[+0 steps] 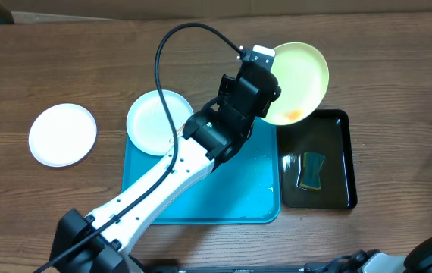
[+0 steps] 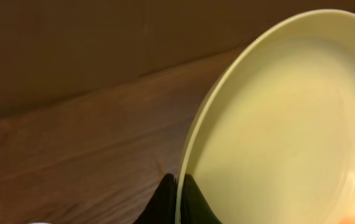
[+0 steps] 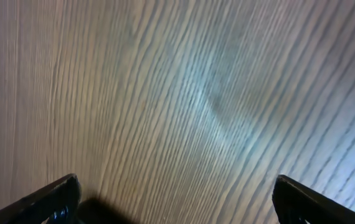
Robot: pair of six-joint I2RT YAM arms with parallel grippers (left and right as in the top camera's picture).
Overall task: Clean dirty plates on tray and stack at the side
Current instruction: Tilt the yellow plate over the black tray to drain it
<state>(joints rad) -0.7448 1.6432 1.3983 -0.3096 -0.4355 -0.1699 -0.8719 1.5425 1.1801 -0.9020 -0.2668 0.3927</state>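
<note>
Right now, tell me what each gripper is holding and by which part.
The left gripper pinches the pale yellow plate by its rim, above the black tray. The right gripper is open and holds nothing.

The left arm (image 1: 201, 152) and lifted yellow plate (image 1: 299, 80) block the blue tray (image 1: 239, 201); bare table (image 1: 64, 61) lies open leftward.

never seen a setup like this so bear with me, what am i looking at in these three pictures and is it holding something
It is a two-armed robot at a wooden table. One picture looks down from above; the other two come from cameras on each wrist. The left end effector is shut on the rim of a pale yellow plate with a brown smear, tilted above a black tray holding a sponge. One white plate rests on the blue tray; another lies on the table. The right end effector is open over bare wood.
</note>
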